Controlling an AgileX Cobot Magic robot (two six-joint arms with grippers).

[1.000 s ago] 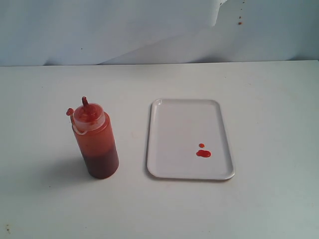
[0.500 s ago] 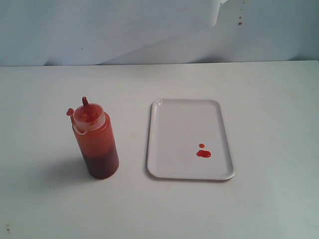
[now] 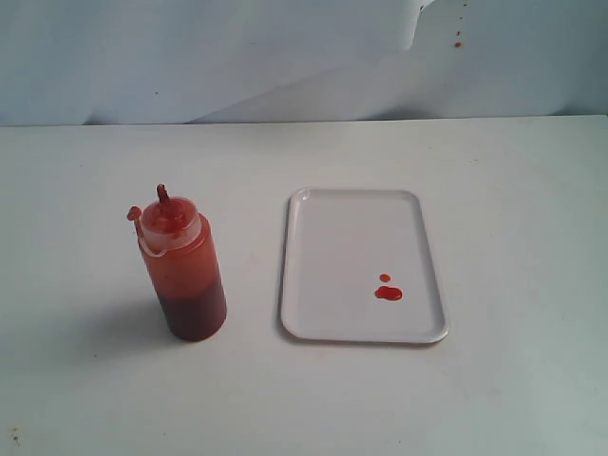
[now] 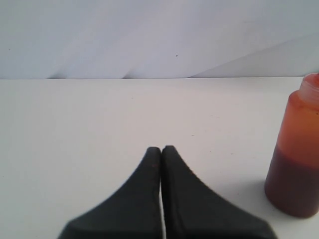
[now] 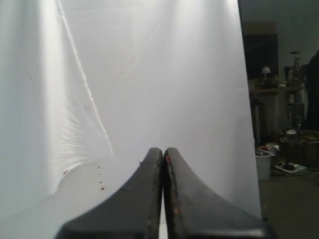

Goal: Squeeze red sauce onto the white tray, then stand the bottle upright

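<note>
Evidently nothing shifts: the translucent red-orange squeeze bottle (image 3: 182, 271) stands upright left of the white plastic tray (image 3: 351, 228) with glossy red sauce blobs (image 3: 388, 293), while the left gripper (image 4: 161, 149) and the right gripper (image 5: 163, 150) are closed on nothing, so the task seems done.

We are seeing a white counter (image 3: 513, 190) carrying the bottle (image 3: 185, 271), standing upright at left, and the tray (image 3: 342, 237), lying flat near it, not touching.
</note>
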